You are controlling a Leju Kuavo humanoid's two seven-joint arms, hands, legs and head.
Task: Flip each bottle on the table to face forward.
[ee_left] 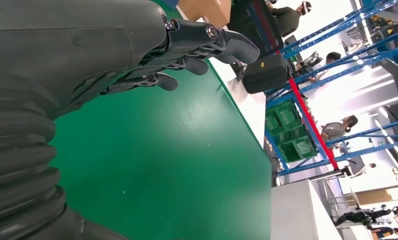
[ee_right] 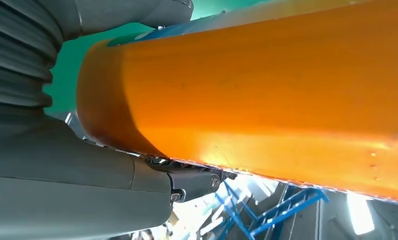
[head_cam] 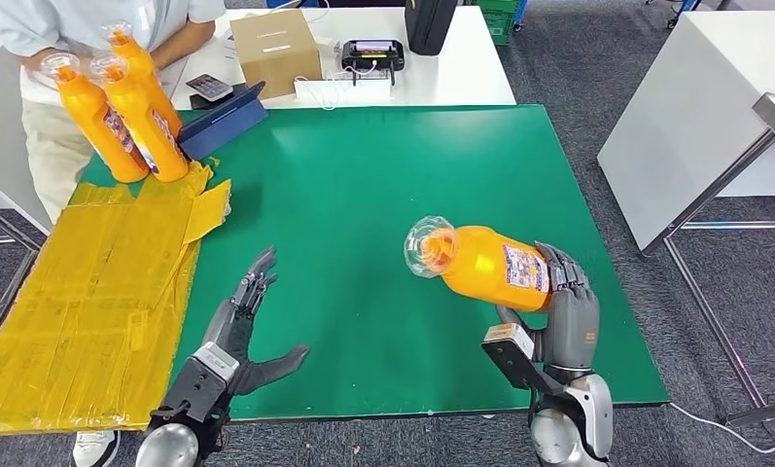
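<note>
Our right hand (head_cam: pixel 568 311) grips the orange plastic bottle (head_cam: pixel 485 265) tilted above the green table (head_cam: pixel 364 195); left hand (head_cam: pixel 242 331) spread, holding nothing. We should rotate slowly, label forward.

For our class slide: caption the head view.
Right hand holds an orange bottle tilted over the green table; left hand open.

Bright even indoor light, soft shadows, blown-out glare and blur in wrist views
</note>
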